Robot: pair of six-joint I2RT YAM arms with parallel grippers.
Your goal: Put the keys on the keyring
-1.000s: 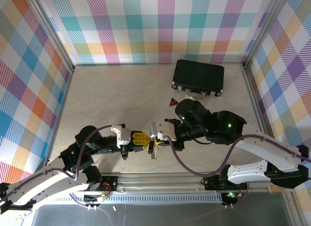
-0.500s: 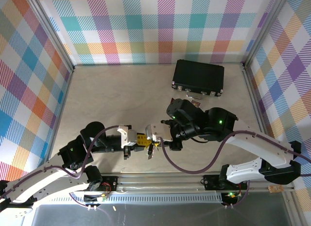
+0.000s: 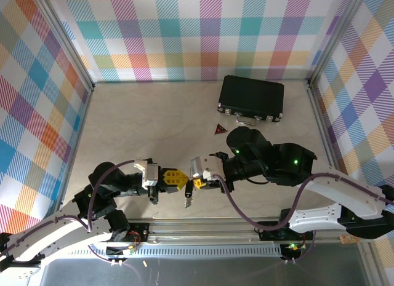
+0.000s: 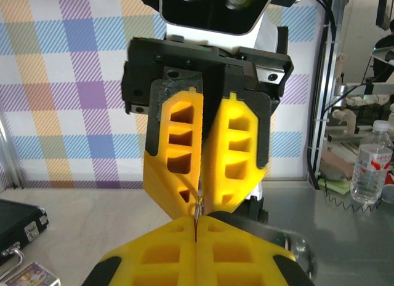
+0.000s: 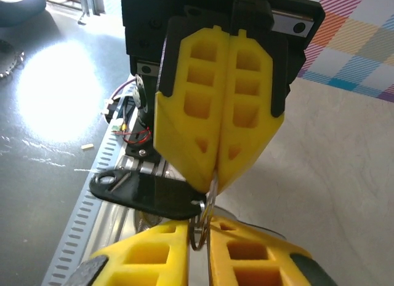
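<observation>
Plaid walls (image 3: 203, 34), pale wooden tabletop (image 3: 141, 114)

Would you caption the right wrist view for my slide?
Left claw pinches the ring, black key at its tip.

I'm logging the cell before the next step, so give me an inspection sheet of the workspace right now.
Surface: pale wooden table, no spills seen.
Job's things: black-headed key hangs from the keyring, between the grippers.
Clutter: black case at the far side, dark red triangle before it, patterned card near the case.
Grippers: left gripper shut on the keyring; right gripper fingers flank it, grip unclear.
Cables: purple cables loop along both arms.
Surroundings: plaid walls; water bottle outside.
</observation>
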